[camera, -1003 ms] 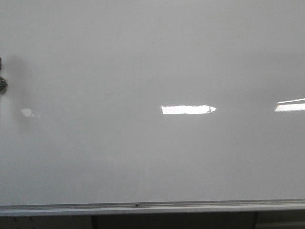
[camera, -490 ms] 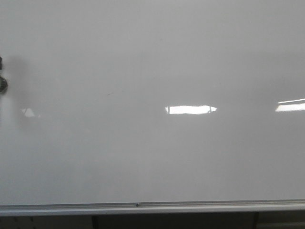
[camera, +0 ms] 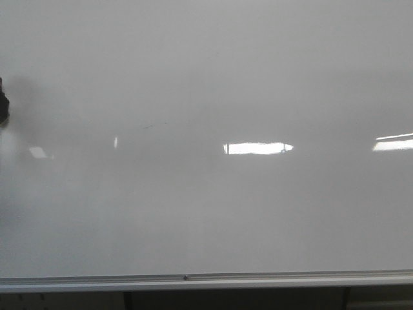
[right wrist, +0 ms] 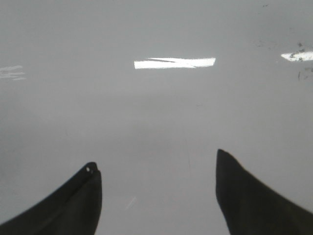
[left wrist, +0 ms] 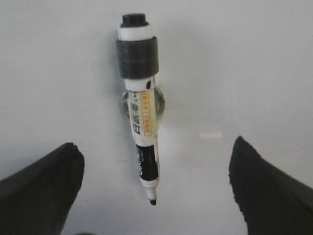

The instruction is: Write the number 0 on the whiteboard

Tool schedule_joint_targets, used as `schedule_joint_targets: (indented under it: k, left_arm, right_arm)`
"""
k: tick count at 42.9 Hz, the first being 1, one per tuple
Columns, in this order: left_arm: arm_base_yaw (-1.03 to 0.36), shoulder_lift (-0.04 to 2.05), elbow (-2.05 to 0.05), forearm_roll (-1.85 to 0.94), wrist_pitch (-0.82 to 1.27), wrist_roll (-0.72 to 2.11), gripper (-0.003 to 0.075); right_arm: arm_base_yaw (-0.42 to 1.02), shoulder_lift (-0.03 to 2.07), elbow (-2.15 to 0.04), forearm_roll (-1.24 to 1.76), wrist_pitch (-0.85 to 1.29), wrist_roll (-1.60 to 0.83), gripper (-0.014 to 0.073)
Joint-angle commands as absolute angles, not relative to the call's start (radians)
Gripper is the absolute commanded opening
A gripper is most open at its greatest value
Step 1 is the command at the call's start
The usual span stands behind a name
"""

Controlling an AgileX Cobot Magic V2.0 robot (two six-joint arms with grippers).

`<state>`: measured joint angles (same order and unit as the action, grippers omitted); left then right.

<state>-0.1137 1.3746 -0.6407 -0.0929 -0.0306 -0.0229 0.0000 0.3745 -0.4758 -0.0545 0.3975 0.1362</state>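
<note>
The whiteboard (camera: 206,213) fills the front view, glossy white with a grey metal lower rim (camera: 258,279) and bright light reflections. No number 0 shows on it in any view. In the left wrist view a marker (left wrist: 142,122) rests against the board (left wrist: 244,58). It has a white and black barrel and a grey band near its far end, and its bare black tip (left wrist: 153,201) points toward my left gripper (left wrist: 155,143). The left gripper is open, one finger on each side of the marker and clear of it. My right gripper (right wrist: 156,157) is open and empty over the bare board (right wrist: 146,112).
A dark object (camera: 2,106) is cut off at the left edge of the front view, with a soft shadow beside it. A clear clip (left wrist: 159,103) sits around the marker's middle. Faint smudges (right wrist: 301,73) mark the board in the right wrist view.
The dark object at the front view's left edge has changed shape slightly. A small glint has appeared on the board left of centre, and the middle reflection's left end has shortened.
</note>
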Motion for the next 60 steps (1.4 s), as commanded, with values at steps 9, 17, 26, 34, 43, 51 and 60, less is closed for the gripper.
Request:
schedule_joint_targets:
  k: [9, 17, 26, 34, 43, 51, 60]
  left_arm:
    - [-0.122, 1.516, -0.719, -0.116, -0.188, -0.027, 0.0577]
    - [-0.122, 1.574, -0.747, -0.116, -0.209, -0.027, 0.0569]
    - [-0.122, 1.622, -0.768, -0.116, -0.216, -0.028, 0.0483]
    - [-0.122, 1.628, -0.768, -0.116, -0.21, -0.028, 0.0291]
    - [-0.122, 1.628, -0.769, -0.116, -0.182, -0.028, 0.0021]
    - [-0.136, 1.58, -0.77, -0.108, -0.054, -0.028, -0.0019]
    - [-0.234, 1.448, -0.807, -0.079, 0.225, -0.019, -0.0009]
  right_arm:
    - [0.0, 0.389, -0.511, -0.066, 0.327, 0.131, 0.052]
    - [0.0, 0.389, -0.511, -0.066, 0.327, 0.131, 0.052]
    - [0.0, 0.389, -0.511, -0.066, 0.327, 0.131, 0.052]
    - [0.0, 0.389, -0.511, -0.066, 0.327, 0.131, 0.052]
    - [0.0, 0.389, -0.511, -0.066, 0.327, 0.131, 0.052]
    - [0.0, 0.389, -0.511, -0.066, 0.325, 0.131, 0.052]
    - [0.0, 0.417, -0.534, -0.066, 0.354, 0.131, 0.052]
